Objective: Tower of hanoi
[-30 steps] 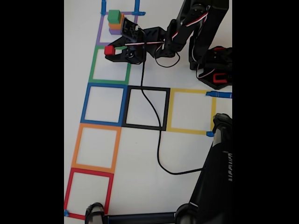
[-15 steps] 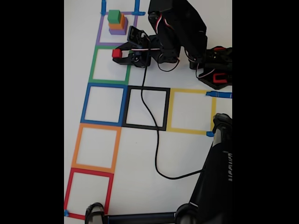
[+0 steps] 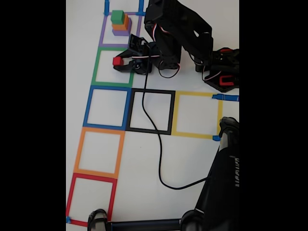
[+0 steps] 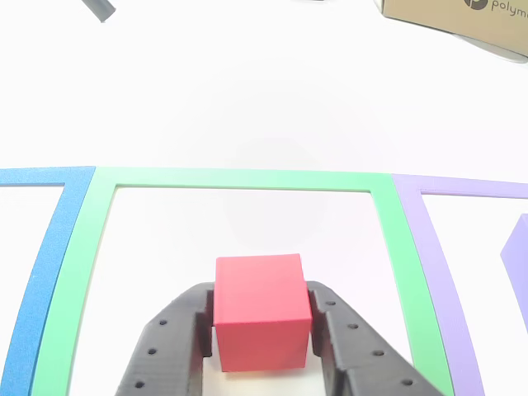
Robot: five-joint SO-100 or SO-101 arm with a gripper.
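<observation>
I have the red cube (image 4: 261, 310) pinched in the end effector (image 3: 119, 61), over the green square (image 3: 114, 67).

In the fixed view the arm (image 3: 174, 33) reaches from the table's (image 3: 192, 159) top right toward the left, its end effector clamped on either side of the red cube inside the green tape outline near the top left corner. The other view shows both black fingers (image 4: 169, 338) pressed against the cube's sides; I cannot tell if it touches the table. The green cube (image 3: 117, 16) sits on the orange cube (image 3: 121, 24), which sits on the purple cube (image 3: 121, 32), stacked in the purple square (image 3: 103, 36) just beyond, at the top edge.
</observation>
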